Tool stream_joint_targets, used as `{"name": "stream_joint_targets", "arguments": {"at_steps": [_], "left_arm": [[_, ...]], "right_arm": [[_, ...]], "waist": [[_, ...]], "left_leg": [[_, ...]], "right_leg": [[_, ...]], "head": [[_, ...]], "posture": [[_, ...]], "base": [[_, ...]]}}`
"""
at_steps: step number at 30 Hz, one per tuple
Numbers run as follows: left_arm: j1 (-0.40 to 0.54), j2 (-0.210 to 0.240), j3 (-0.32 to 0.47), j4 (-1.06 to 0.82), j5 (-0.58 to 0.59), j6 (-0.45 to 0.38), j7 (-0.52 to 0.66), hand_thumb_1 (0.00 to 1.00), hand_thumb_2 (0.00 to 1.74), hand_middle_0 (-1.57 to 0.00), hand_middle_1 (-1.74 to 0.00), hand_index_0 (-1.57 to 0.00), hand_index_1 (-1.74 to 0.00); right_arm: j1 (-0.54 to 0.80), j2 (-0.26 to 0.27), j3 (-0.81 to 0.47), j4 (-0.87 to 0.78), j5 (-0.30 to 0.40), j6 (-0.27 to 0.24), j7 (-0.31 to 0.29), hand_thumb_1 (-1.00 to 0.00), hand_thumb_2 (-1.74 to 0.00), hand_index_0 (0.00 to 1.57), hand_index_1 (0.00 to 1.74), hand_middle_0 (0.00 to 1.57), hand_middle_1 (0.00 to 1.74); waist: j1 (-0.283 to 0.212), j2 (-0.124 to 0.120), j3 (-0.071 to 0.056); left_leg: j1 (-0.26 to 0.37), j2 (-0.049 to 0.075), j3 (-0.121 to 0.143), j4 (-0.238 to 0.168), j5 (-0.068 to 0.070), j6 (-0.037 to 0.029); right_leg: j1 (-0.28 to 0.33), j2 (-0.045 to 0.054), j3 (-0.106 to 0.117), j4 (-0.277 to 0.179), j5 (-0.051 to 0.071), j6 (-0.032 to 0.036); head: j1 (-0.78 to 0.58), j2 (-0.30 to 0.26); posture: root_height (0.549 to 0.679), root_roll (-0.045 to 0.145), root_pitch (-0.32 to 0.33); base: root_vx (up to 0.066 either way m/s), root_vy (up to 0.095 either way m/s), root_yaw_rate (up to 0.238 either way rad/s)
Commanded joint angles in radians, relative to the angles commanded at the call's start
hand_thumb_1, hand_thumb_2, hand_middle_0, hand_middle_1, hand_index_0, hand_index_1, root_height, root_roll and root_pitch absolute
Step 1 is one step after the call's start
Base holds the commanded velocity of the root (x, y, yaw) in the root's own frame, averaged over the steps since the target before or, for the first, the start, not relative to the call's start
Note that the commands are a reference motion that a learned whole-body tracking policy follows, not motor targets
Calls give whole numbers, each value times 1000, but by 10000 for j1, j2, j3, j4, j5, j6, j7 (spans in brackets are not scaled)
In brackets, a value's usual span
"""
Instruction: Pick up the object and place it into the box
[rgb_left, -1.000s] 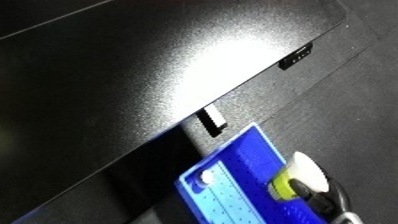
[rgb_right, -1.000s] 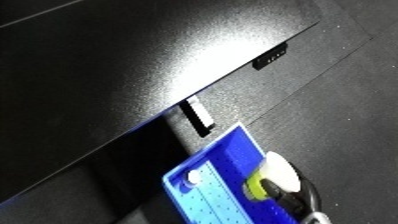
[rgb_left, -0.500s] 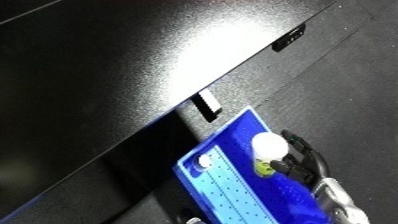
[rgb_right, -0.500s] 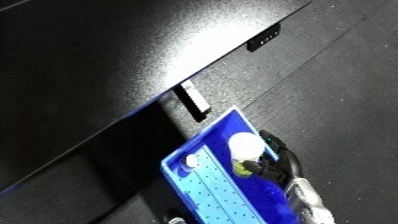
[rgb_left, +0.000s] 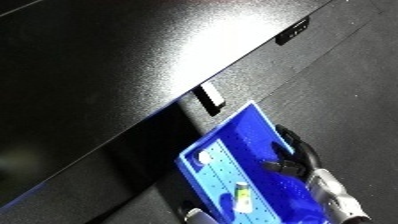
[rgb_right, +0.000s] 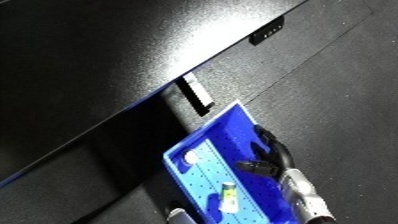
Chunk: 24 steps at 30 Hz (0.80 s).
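Object (rgb_left: 241, 196), a small pale and yellow-green thing, is lying inside the blue bin (rgb_left: 233, 131) beside the dark desk (rgb_left: 115, 65). The right hand (rgb_left: 295, 156) is hanging over the bin's right rim with relaxed fingers, holding nothing.

The room I look down on is dim. A broad pale glare spreads over the glossy black tabletop (rgb_left: 133, 65), strongest near its edge. My blue bin (rgb_right: 233, 134) glows saturated beside it. Everything looks soft and grainy, and deep shadow fills the lower left corner.
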Motion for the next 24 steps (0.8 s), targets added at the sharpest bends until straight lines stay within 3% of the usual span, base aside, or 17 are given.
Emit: {"name": "stream_joint_targets", "arguments": {"at_steps": [7, 14, 24], "left_arm": [[-151, 162, -49, -70, 285, 294, 161, 0, 0, 0, 0, 0, 0], [-478, 316, -47, -29, 703, 601, 312, 0, 0, 0, 0, 0, 0], [-735, 503, -202, 90, 1083, 701, 123, 0, 0, 0, 0, 0, 0]], "right_arm": [[-286, 113, 995, -369, -1313, 711, 628, 0, 0, 0, 0, 0, 0], [-851, 227, 1885, -411, -2394, 1202, 491, 0, 0, 0, 0, 0, 0], [-1311, 622, 2467, 267, -3072, 1591, 94, 0, 0, 0, 0, 0, 0]], "waist": [[385, -140, -171], [771, -275, -361], [1285, -238, -323]], "left_leg": [[-84, -20, -267, 20, 110, -26], [-176, -27, -473, 142, 250, -22], [-253, -92, -769, 190, 522, -38]], "right_leg": [[91, -107, -252, 123, -148, -17], [203, -252, -533, 291, -213, 17], [273, -539, -937, 669, -259, 134]], "head": [[-2236, 756], [-4377, 1213], [-6915, 1370]], "posture": [[638, 57, -54], [637, 51, -65], [633, 47, -85]], "base": [[14, -71, 187], [19, -79, 190], [30, -32, 215]]}}
